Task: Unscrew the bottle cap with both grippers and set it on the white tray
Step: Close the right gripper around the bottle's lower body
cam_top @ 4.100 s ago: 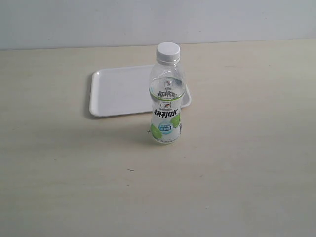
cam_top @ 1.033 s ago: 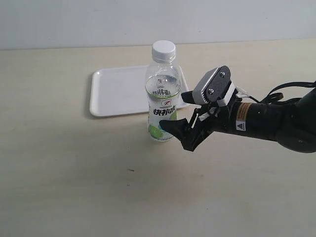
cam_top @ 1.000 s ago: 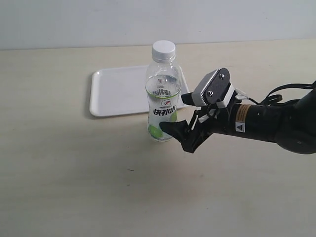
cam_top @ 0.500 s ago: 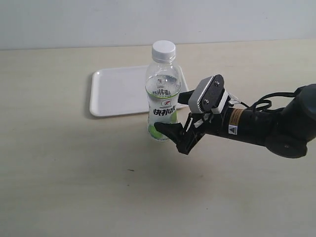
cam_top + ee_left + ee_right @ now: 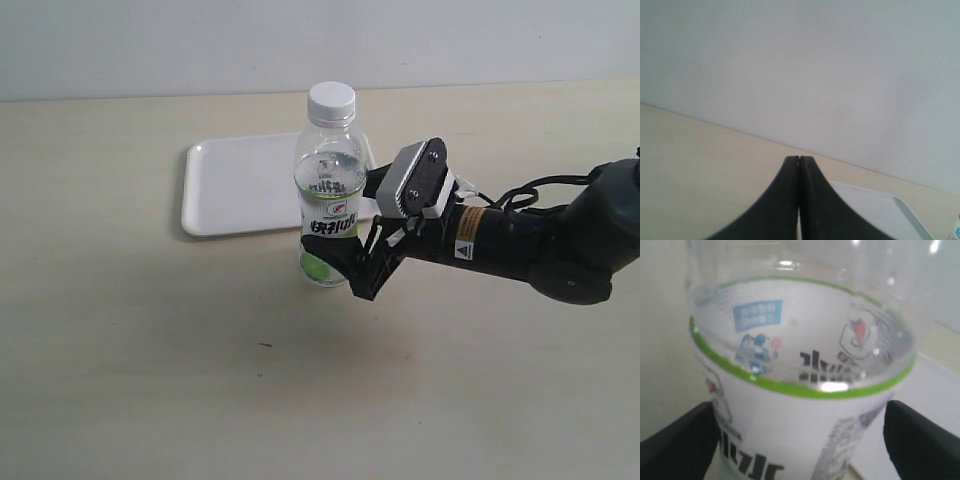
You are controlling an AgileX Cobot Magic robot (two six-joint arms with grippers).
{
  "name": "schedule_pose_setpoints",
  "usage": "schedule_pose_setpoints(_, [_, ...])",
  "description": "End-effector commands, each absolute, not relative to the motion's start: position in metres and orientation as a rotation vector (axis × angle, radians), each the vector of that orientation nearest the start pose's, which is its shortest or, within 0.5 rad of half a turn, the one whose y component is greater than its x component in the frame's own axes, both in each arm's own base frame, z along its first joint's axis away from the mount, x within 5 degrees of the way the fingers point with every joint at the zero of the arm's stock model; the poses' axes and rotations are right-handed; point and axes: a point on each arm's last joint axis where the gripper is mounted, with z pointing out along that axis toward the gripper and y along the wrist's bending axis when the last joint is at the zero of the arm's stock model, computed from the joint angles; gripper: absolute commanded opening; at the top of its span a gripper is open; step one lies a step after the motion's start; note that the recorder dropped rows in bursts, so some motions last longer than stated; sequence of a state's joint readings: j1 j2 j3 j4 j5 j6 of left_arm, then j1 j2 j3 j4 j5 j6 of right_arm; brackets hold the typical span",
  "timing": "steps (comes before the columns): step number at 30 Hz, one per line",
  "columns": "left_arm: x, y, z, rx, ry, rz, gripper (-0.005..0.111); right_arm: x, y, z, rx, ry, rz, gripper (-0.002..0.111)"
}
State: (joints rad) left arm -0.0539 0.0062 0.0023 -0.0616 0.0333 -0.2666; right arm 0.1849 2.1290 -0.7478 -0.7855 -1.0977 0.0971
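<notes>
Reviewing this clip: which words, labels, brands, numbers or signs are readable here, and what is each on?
Clear plastic bottle's white-and-green label: large dark characters, not sharp enough to quote.
Same label, blue badge: white lettering, blurred.
Same label, small red emblem: no legible words.
Right arm's black wrist: orange sticker and white triangle warning sign, print too small.

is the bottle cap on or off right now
On: the bottle cap sits atop the neck of the upright bottle.
</notes>
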Motion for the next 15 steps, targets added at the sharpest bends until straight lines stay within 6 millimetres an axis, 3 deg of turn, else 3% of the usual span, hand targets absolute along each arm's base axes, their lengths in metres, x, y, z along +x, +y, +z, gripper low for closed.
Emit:
schedule_pose_setpoints(1, [0.056, -0.004, 0.210, -0.199, 1.511, -0.309, 0.000, 0.327, 0.123, 0.088, -0.898, 1.624, 0.598, 0.084])
schedule_pose_setpoints(15, [0.056, -0.004, 0.210, -0.199, 1.511, -0.309, 0.000, 0.326, 0.123, 0.069, -0.900, 1.648, 0.621, 0.084])
